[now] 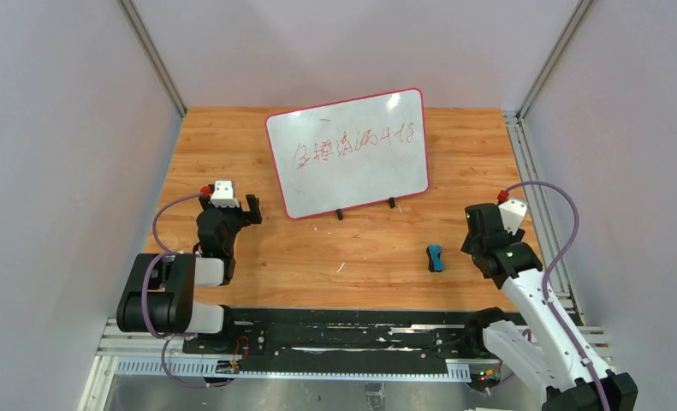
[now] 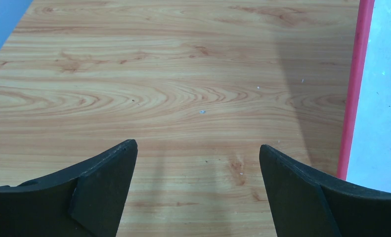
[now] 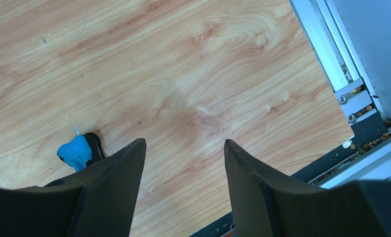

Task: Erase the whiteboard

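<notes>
The whiteboard (image 1: 352,175) stands tilted on two small black feet at the back middle of the wooden table, with red handwritten characters (image 1: 360,139) across it. Its red-pink frame (image 2: 354,89) runs down the right of the left wrist view. My left gripper (image 1: 230,208) hovers open to the left of the board, and only bare wood lies between its fingers (image 2: 198,148). A small blue-and-black eraser (image 1: 436,258) lies on the table in front of the board, to the right. My right gripper (image 1: 482,229) is open just right of the eraser (image 3: 77,152), with nothing between its jaws (image 3: 185,143).
An aluminium rail (image 1: 531,171) lines the table's right edge, close to my right gripper (image 3: 331,54). Grey walls enclose the left, back and right. A black mounting rail (image 1: 343,338) runs along the near edge between the arm bases.
</notes>
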You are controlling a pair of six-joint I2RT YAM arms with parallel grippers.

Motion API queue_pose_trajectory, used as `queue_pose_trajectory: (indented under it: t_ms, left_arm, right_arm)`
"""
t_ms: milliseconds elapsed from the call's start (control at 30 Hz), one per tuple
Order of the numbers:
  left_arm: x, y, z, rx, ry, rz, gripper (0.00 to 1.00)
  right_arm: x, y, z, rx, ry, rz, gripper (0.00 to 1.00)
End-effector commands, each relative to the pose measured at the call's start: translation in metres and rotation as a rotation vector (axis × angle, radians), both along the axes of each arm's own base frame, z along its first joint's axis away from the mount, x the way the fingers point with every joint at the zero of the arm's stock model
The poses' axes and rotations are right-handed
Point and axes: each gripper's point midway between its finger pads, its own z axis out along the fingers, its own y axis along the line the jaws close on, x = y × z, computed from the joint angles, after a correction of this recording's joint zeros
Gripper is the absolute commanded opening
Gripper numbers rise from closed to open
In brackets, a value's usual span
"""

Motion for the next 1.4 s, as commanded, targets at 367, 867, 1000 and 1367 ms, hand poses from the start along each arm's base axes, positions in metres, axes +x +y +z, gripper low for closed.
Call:
queue_pose_trajectory:
  t_ms: [367, 867, 1000, 1367]
  left_arm:
    - [0.004, -0.001, 0.01, 0.015, -0.035, -0.009, 0.98]
    - [0.004, -0.001, 0.01, 0.015, -0.035, -0.008, 0.98]
    - [0.004, -0.001, 0.01, 0.014, -0.035, -0.008, 0.98]
    - [0.004, -0.001, 0.011, 0.015, -0.036, -0.008, 0.98]
  right_arm:
    - [0.011, 0.018, -0.003, 0.067, 0.025, 0.071, 0.61]
    - [-0.008, 0.064, -0.049, 0.233, 0.255, 0.265, 0.53]
    - [-0.01, 0.071, -0.059, 0.265, 0.259, 0.283, 0.52]
    - [-0.01, 0.101, -0.064, 0.344, 0.253, 0.457, 0.5]
